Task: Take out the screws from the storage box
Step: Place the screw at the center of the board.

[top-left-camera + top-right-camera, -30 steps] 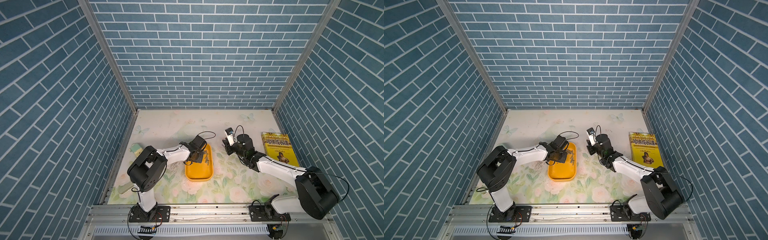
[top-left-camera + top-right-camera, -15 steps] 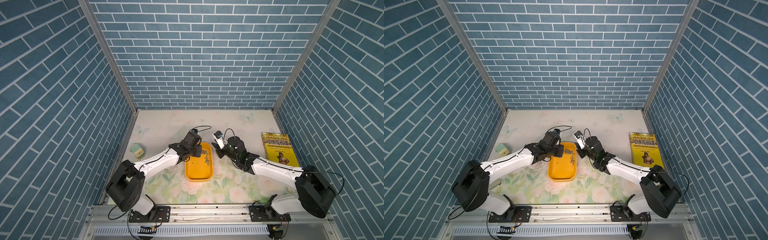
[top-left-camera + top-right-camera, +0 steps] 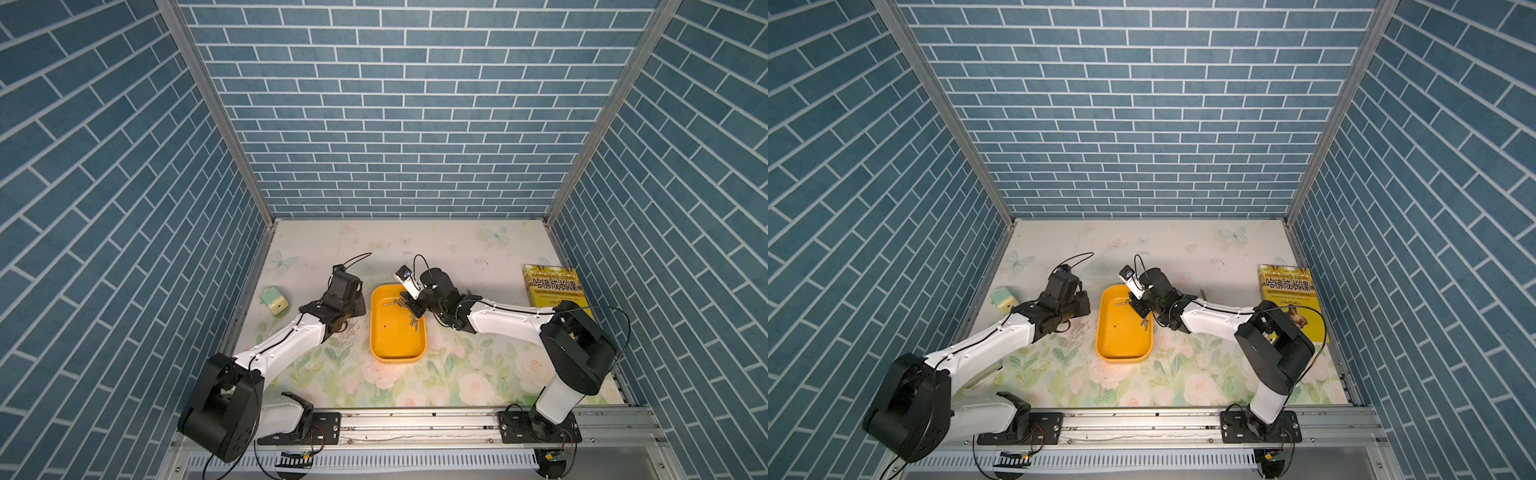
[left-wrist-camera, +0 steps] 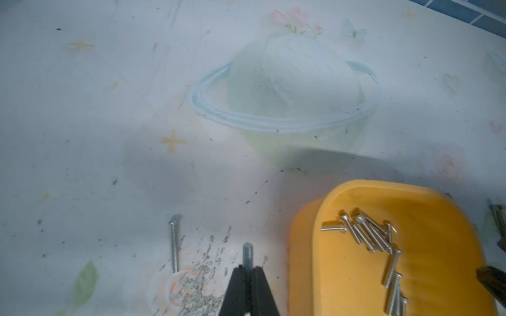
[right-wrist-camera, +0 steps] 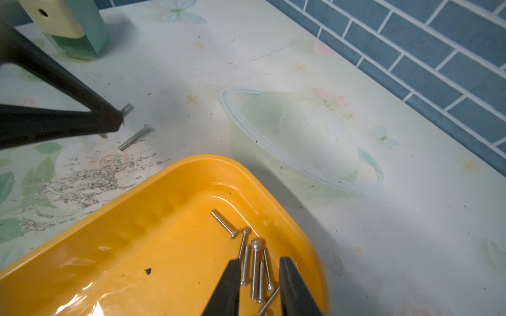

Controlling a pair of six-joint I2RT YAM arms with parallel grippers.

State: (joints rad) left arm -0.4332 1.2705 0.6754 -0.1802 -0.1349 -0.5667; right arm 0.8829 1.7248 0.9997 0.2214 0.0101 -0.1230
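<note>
The yellow-orange storage box (image 3: 398, 358) (image 3: 1121, 358) lies mid-table on the floral mat. Several silver screws (image 3: 405, 306) (image 5: 256, 262) sit bunched in its far right corner. My right gripper (image 3: 415, 311) (image 5: 260, 262) hangs open just above that bunch, its fingers (image 5: 232, 276) either side of a few screws. My left gripper (image 3: 356, 313) (image 4: 247, 270) is shut on one screw (image 4: 247, 253) over the mat just left of the box. Another screw (image 4: 174, 243) (image 5: 134, 138) lies loose on the mat beside it.
A mint and cream pencil sharpener (image 3: 274, 302) stands at the left. At the far right a yellow book (image 3: 555, 291) lies by the wall. Right of the box lies a small metal piece (image 3: 1202, 293). Blue brick walls close in three sides.
My left gripper has come off the box to the mat at its left, shut on a screw. The right gripper has swung left from beside the box to above the screws.
</note>
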